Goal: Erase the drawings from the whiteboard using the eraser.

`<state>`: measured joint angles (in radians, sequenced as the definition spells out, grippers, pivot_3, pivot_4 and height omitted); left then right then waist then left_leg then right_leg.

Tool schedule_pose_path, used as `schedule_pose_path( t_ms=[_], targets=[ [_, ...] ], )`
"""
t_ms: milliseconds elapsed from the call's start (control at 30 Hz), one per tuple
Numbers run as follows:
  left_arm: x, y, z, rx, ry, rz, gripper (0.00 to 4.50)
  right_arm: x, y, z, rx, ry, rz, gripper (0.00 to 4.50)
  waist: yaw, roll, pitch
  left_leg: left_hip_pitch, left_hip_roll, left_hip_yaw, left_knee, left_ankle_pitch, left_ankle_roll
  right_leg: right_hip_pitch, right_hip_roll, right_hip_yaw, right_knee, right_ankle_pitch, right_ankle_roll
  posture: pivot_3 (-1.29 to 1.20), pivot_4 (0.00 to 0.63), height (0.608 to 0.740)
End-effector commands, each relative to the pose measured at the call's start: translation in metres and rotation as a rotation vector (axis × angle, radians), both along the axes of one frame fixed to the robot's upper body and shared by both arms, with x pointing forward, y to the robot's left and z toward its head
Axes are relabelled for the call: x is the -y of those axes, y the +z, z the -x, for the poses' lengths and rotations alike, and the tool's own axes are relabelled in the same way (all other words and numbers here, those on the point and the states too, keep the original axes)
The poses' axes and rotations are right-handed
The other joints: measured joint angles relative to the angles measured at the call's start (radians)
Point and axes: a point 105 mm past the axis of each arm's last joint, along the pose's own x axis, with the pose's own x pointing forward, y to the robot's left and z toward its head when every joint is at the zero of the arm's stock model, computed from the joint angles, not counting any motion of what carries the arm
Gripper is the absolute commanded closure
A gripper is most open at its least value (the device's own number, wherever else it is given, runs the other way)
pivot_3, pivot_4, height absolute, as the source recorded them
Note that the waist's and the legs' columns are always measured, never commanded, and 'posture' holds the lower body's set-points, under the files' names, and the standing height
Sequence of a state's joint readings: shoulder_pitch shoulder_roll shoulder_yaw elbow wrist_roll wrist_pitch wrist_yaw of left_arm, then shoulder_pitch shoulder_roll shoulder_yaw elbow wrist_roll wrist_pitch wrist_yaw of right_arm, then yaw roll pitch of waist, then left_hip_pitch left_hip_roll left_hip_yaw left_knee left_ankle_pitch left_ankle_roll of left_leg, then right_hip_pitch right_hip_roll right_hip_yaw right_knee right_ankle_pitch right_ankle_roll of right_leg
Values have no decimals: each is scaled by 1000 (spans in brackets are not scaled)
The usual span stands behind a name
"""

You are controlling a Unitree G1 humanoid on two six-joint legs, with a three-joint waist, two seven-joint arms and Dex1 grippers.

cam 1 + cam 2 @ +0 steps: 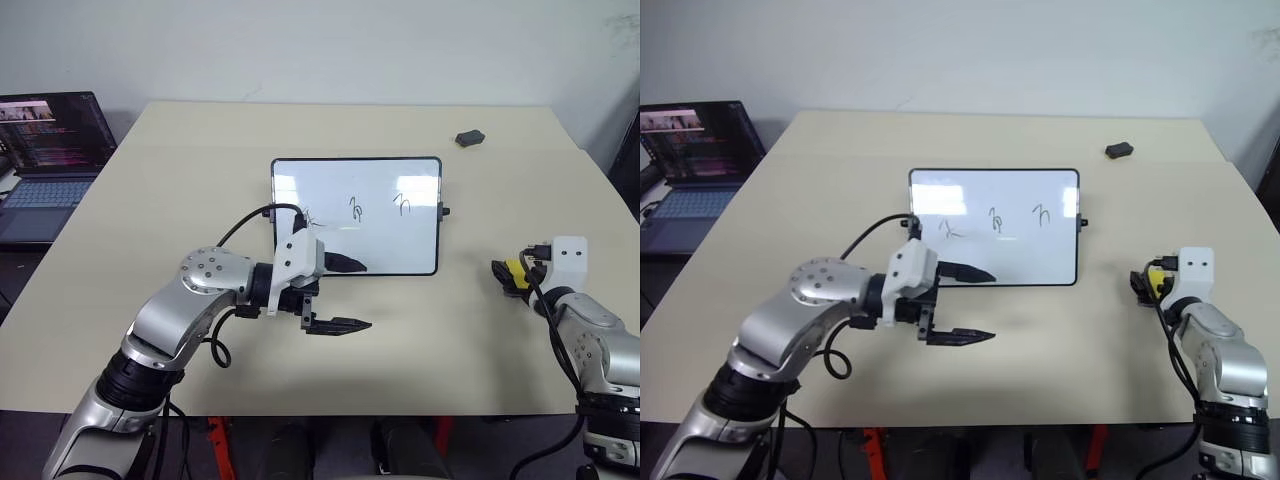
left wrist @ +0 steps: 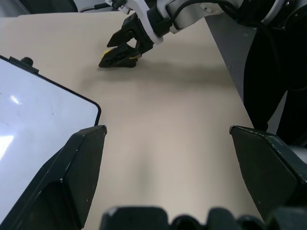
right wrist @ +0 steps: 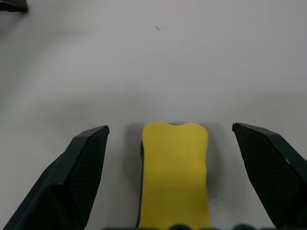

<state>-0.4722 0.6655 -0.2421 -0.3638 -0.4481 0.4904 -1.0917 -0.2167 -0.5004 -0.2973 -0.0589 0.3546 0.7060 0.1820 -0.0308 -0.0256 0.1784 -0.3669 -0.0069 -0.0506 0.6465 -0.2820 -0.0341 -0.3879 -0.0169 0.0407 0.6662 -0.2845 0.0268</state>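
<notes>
Whiteboard (image 1: 356,215) lies mid-table w/ three drawings (image 1: 355,208) on it; the leftmost scribble is partly hidden behind the left gripper (image 1: 342,295), whose fingers are spread wide w/ nothing between them, one over the board's near edge, the other over bare table. Eraser (image 3: 175,172) sits on the table btwn the splayed fingers of the right gripper (image 1: 512,277), no contact visible in the wrist view, near end cut off. Head views show only a sliver of yellow. Dark grey lump (image 1: 470,138) far right, too small to ID. Laptop (image 1: 50,160) cropped at left.

3 drawings (image 1: 355,207) – 1 whiteboard (image 1: 420,250), 1 eraser (image 3: 175,175), 1 laptop (image 1: 45,160).
</notes>
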Motion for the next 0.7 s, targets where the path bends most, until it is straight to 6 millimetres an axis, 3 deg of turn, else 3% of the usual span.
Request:
schedule_pose_path(
  t_ms=[33,333,433,667,700],
  targets=[
    [-4,10,1,38,12,19,0,4,17,-4,68,-3,1,16,0,0,0,0,0,0,0,0,0,0,0,0,0,0,0,0,150,740],
    [-7,8,0,33,25,18,0,6,12,-2,59,-8,-47,16,0,0,0,0,0,0,0,0,0,0,0,0,0,0,0,0,150,740],
    [-8,8,0,32,28,17,0,6,10,-2,53,-5,-56,633,0,0,0,0,0,0,0,0,0,0,0,0,0,0,0,0,150,740],
    [-10,7,-2,30,37,10,0,4,5,-2,42,-6,-74,3076,0,0,0,0,0,0,0,0,0,0,0,0,0,0,0,0,150,740],
    [-10,7,-2,29,39,9,0,3,4,-2,40,-7,-75,3210,0,0,0,0,0,0,0,0,0,0,0,0,1,0,0,0,150,740]
  ],
)
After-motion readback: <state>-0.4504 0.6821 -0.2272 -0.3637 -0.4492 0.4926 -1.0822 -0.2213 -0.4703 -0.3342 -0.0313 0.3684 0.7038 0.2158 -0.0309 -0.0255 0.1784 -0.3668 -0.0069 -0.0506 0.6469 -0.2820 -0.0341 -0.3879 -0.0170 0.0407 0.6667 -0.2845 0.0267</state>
